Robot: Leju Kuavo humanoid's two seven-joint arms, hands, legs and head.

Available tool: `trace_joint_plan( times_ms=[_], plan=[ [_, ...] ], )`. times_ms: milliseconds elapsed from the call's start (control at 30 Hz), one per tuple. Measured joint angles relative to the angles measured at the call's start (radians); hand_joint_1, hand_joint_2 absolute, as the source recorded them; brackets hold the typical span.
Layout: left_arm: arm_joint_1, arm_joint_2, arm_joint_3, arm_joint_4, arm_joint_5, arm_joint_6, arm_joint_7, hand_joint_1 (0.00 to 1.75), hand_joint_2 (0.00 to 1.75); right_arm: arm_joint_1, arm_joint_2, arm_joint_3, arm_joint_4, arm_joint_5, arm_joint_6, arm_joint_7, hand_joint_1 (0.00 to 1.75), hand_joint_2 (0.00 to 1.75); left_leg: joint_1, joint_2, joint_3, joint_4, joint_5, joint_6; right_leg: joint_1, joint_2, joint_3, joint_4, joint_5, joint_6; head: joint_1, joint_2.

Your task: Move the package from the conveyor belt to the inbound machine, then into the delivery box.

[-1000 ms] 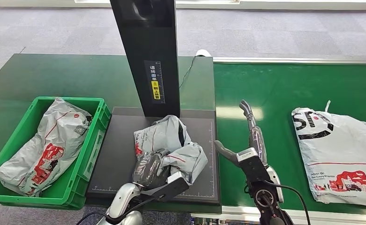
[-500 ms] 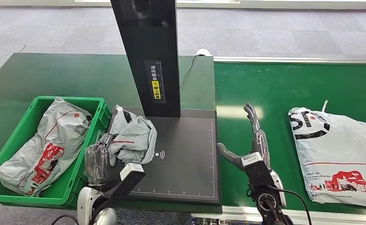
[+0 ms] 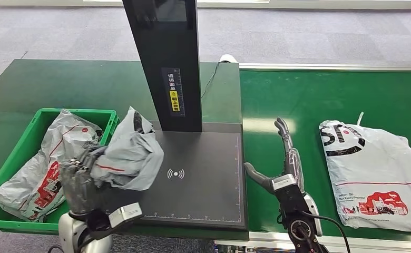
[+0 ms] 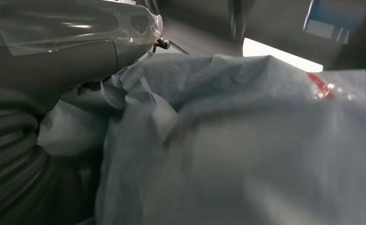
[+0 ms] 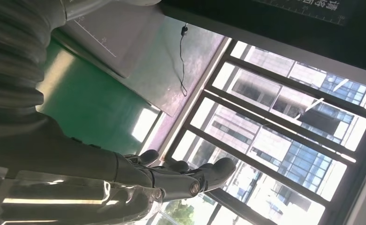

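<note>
The grey package [image 3: 131, 155] is off the scanner plate and held in the air, straddling the near right wall of the green box [image 3: 21, 145], with its bulk over the left edge of the black inbound machine [image 3: 203, 179] rather than over the box interior. The left hand [image 3: 79, 182] grips it from below and behind, fingers closed into the crumpled plastic; the left wrist view confirms bunched grey film pressed tight against that hand. Judged from this position, the conveyor pick-up and the pass over the machine are complete, and the final leg is in progress: the package has yet to clear the box wall and be let go inside. One bag [image 3: 48, 163] with red print lies in the box, leaning along its length, so the incoming package will likely land on or beside it. The right hand [image 3: 280, 166] holds nothing; it hovers above the green conveyor belt [image 3: 319, 100] with fingers extended and thumb spread, just beside the right edge of the machine. A further white bag [image 3: 380, 176] with black and red print lies flat on the belt, well to the right of that hand, and is untouched. The machine's upright column [image 3: 164, 58] stands at the back of the plate on the green desk [image 3: 77, 84].
</note>
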Motion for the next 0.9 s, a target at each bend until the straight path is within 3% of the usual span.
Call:
trace_joint_plan(
  times_ms=[133, 400, 700, 900],
  plan=[
    [0.007, -0.021, 0.092, -0.199, 0.061, 0.000, -0.032, 1.75, 1.75, 0.026, -0.011, -0.006, -0.010, -0.010, -0.002, -0.010, 0.00, 1.75, 0.000, -0.001, -0.001, 0.000, 0.000, 0.000, 0.000, 0.000, -0.001, 0.000, 0.000, 0.000, 0.000, 0.000],
    [-0.003, -0.029, 0.183, -0.503, 0.134, 0.000, -0.035, 1.75, 1.75, 0.081, -0.033, -0.010, -0.039, -0.024, -0.021, -0.023, 0.00, 1.75, 0.000, 0.000, -0.001, 0.000, 0.000, 0.000, 0.000, 0.000, -0.001, 0.000, 0.000, 0.000, 0.000, 0.000],
    [-0.006, -0.038, 0.234, -0.596, 0.149, -0.001, -0.036, 1.75, 1.75, 0.102, -0.039, -0.014, -0.056, -0.024, -0.028, -0.024, 0.00, 1.75, 0.000, 0.000, -0.001, 0.000, 0.000, 0.000, 0.000, 0.000, -0.001, 0.000, 0.000, 0.000, 0.000, 0.000],
    [-0.004, -0.053, 0.313, -0.582, 0.180, -0.001, -0.037, 1.75, 1.75, 0.128, -0.039, -0.016, -0.085, -0.013, -0.047, -0.022, 0.00, 1.75, 0.000, 0.000, -0.001, 0.000, 0.000, 0.000, 0.000, 0.000, -0.001, 0.000, 0.000, 0.000, 0.000, 0.000]
  ],
)
